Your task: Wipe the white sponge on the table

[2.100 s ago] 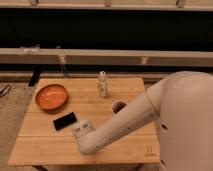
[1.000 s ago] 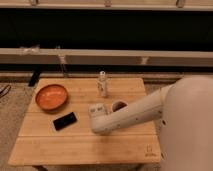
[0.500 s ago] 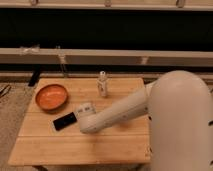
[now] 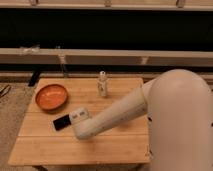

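Note:
My white arm reaches from the right across the bamboo table (image 4: 55, 147) to its left half. The gripper (image 4: 83, 120) is at the arm's tip, low over the tabletop, just right of a black phone (image 4: 61, 122). A small off-white block, part of the gripper, sits right at the gripper's end, above the wood. The arm's thick end hides whether the gripper holds the white sponge.
An orange bowl (image 4: 51, 96) stands at the table's left rear. A small pale bottle (image 4: 102, 83) stands at the rear middle. My large white body (image 4: 182, 125) covers the table's right side. A dark bench or shelf (image 4: 105, 55) runs behind the table.
The arm's tip and the off-white block swung right toward the table's middle, then back left; since the last frame they have slid a little nearer the phone and the front.

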Motion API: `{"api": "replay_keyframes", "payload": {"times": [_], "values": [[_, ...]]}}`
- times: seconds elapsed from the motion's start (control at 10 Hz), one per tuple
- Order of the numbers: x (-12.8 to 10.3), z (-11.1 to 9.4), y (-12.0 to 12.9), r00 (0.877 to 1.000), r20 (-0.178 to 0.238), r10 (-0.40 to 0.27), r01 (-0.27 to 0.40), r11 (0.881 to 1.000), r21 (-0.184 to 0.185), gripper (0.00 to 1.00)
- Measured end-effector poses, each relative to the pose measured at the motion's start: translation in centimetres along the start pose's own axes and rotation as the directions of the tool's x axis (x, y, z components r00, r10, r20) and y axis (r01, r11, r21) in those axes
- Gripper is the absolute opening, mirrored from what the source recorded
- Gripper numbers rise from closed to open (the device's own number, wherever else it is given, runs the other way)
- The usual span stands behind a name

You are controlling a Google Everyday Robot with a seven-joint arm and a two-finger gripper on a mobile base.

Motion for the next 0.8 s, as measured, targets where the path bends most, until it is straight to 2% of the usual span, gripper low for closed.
{"api": "replay_keyframes", "payload": {"times": [0.2,0.4,0.7,0.8], "values": [[-2.9,-1.3,-1.2,0.999,0.02,-0.042,0.041,0.999,0.018,0.0],[-4.8,-2.1,-1.0,0.997,0.035,-0.064,0.063,0.998,0.02,0.0],[-6.4,-3.1,1.9,0.996,0.054,-0.065,0.065,0.998,0.003,0.0],[-6.5,-3.3,3.2,0.997,0.056,-0.05,0.051,0.999,-0.013,0.0]]}}
